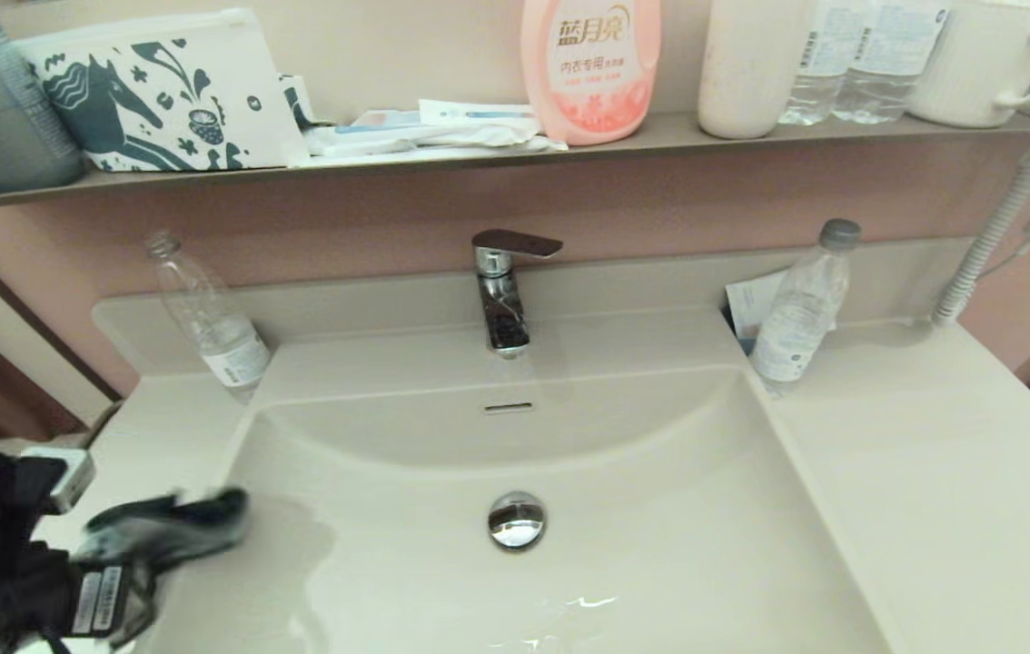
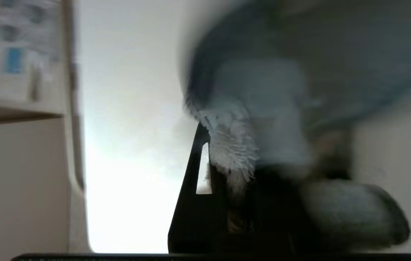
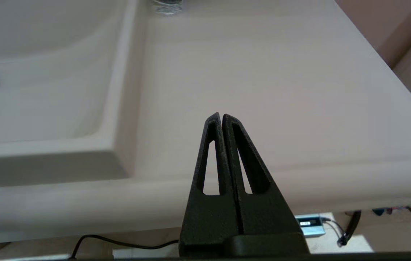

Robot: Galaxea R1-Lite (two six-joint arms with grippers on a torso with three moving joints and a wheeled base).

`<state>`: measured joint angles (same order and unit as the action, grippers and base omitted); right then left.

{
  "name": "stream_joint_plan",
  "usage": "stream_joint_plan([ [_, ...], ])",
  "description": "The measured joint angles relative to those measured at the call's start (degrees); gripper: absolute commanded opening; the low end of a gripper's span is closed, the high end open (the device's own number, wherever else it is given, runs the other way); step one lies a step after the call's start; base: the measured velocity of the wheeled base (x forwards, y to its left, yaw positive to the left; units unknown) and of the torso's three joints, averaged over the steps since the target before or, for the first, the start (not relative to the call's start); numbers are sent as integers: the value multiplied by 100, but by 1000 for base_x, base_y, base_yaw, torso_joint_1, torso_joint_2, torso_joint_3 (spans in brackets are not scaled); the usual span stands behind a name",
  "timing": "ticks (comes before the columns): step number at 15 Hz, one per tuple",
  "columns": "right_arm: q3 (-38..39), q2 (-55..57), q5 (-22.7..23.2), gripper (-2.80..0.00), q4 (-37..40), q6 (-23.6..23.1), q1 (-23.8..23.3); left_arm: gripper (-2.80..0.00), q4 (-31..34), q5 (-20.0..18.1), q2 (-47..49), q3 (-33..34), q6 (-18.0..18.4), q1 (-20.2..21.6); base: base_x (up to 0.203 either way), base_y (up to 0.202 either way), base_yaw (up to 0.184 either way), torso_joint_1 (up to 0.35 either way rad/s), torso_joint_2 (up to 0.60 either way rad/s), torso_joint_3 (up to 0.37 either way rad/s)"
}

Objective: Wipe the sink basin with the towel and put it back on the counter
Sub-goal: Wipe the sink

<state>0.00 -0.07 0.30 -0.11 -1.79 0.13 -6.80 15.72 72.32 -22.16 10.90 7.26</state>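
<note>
The light blue-grey fluffy towel [image 1: 172,525] hangs bunched at the left rim of the cream-white sink basin [image 1: 660,509], just above the rim. My left gripper [image 1: 129,545] is shut on the towel; in the left wrist view the towel [image 2: 263,108] covers the gripper [image 2: 234,159], with one black finger [image 2: 198,174] showing. The chrome drain plug [image 1: 516,520] and the overflow slot [image 1: 508,407] lie uncovered. My right gripper [image 3: 222,117] is shut on nothing, low before the front edge of the counter [image 3: 263,72], right of the basin; the head view does not show it.
A chrome faucet [image 1: 501,291] stands behind the basin. Clear plastic bottles stand at the back left [image 1: 211,318] and back right [image 1: 801,309]. The wall shelf carries a horse-print pouch [image 1: 161,91], a pink bottle [image 1: 590,68] and a mug [image 1: 987,59]. A hose [image 1: 978,254] hangs far right.
</note>
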Motion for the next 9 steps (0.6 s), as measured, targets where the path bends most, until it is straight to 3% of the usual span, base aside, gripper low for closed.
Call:
stream_joint_plan([
  [3,0,0,0,-280,0,1,3,-280,1365,-249,-453,-674,70,413,0,0,0,0,0,0],
  [9,0,0,4,-280,-11,0,-11,-280,1530,-491,-467,-821,59,572,0,0,0,0,0,0],
])
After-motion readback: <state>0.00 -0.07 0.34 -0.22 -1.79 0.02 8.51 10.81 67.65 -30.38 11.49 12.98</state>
